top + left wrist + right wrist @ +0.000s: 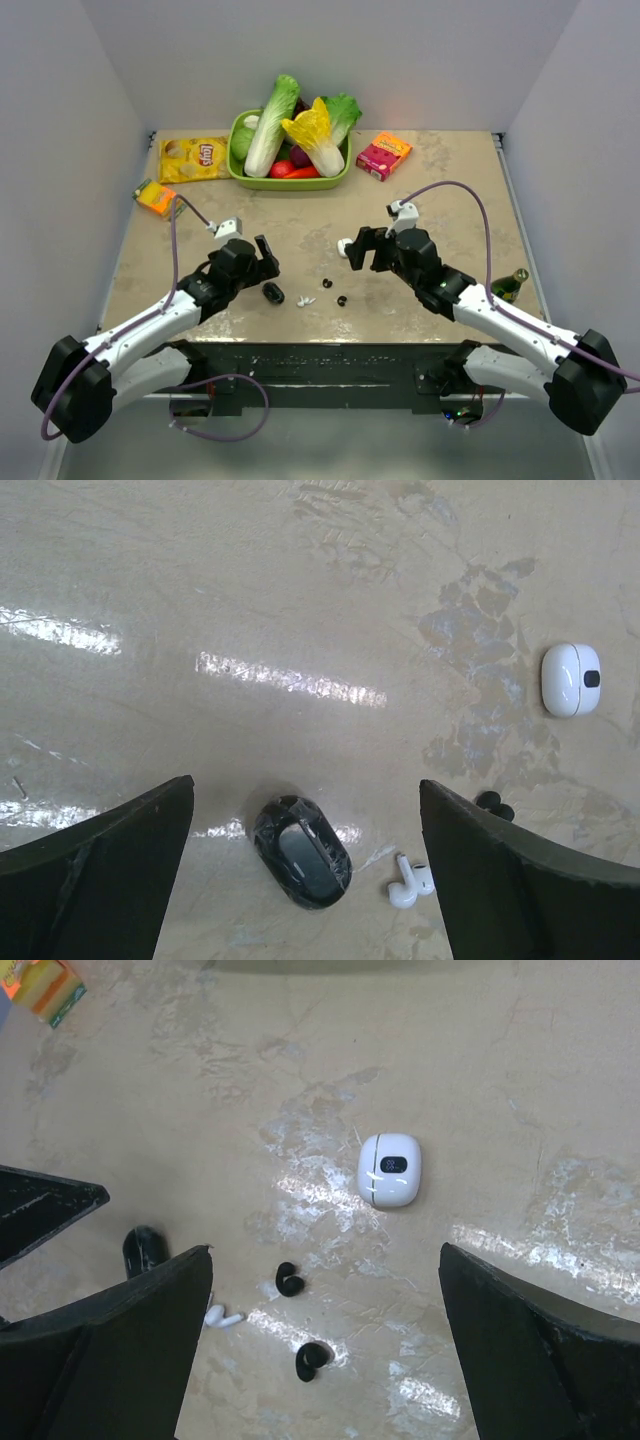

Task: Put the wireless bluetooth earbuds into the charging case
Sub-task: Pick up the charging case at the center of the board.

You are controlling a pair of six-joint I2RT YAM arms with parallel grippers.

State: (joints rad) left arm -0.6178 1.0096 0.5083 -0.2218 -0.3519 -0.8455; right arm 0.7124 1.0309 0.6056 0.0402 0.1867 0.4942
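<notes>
Left gripper (306,785) and right gripper (326,1250) both gape empty above the glossy marbled table (520,1080); the smooth, rounded white charging case (389,1169) lies with bare surface all around.

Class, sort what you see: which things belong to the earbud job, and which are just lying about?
Job: charging case, black earbuds, white earbuds.
Lying about: crisp bag, bowl of vegetables, pink box, orange box, bottle.
</notes>
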